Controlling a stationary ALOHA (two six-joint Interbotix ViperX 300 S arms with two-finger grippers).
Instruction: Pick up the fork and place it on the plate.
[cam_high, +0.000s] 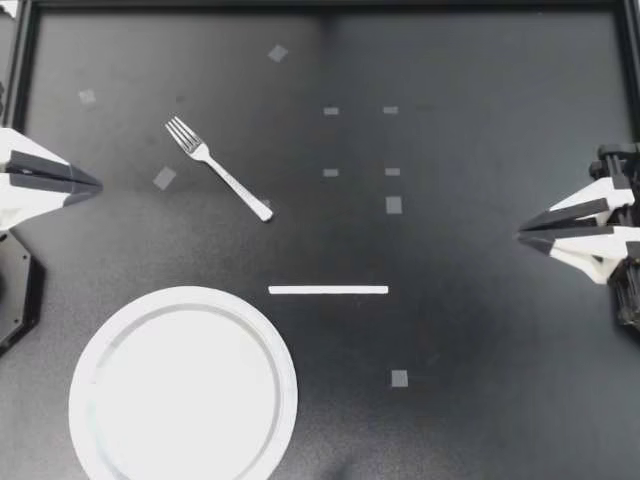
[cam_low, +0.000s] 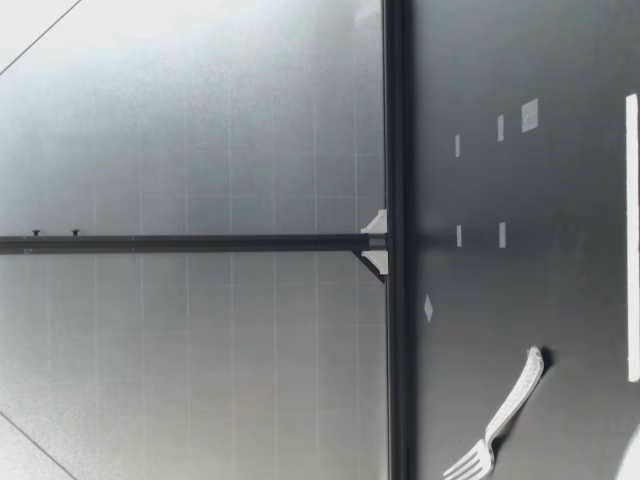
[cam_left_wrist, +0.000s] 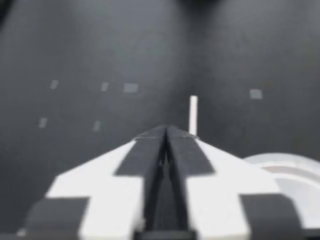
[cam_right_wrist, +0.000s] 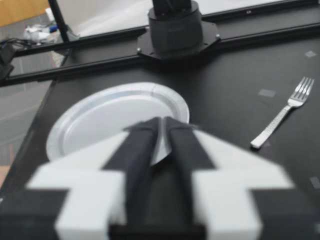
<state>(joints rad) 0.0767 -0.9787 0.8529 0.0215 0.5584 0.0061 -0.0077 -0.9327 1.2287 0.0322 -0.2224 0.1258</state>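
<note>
The black table (cam_high: 480, 400) is taking up nearly everything, with loads of bare room through the middle and over on my right side. The white plate (cam_high: 183, 385) is sitting on my left side, and the top view's edge is cutting off part of its rim. My left gripper (cam_high: 95, 184) and my right gripper (cam_high: 522, 238) are hanging at the table's side edges, fingers partly open, holding nothing. The fork (cam_high: 218, 168) is lying flat, well apart from the plate, tines pointing away from it. The low view is clipping the tine end. A white tape strip (cam_high: 328, 290) is lying near the plate.
</note>
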